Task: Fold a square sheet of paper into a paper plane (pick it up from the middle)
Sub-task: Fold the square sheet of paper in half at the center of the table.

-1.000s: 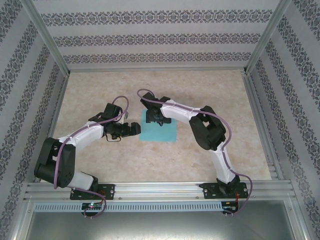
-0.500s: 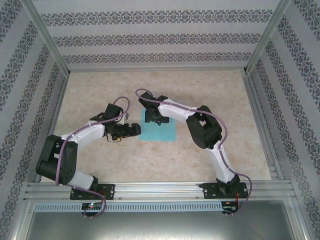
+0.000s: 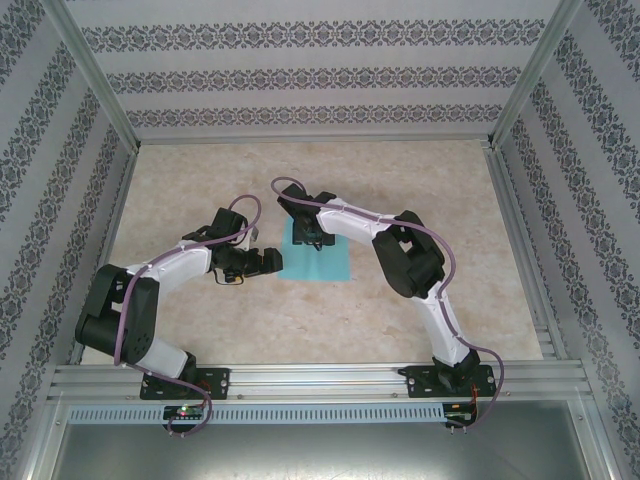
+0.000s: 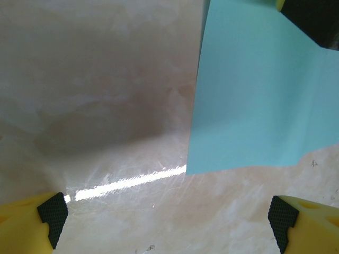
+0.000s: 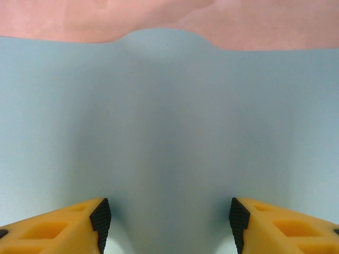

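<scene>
Step in hand: pick-up from the middle. Just left of the sheet of paper [image 3: 330, 266], lying on the table [image 3: 200, 185], the left gripper [image 3: 272, 261] is held spread wide, empty. On the sheet's far middle the right gripper [image 5: 169, 219] is set, jaws apart, paper humped between. A closing pinch is judged needed next.

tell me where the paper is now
Top view: the square sheet of paper lies central on the table, the right gripper over its far part, the left gripper beside its left edge.
</scene>
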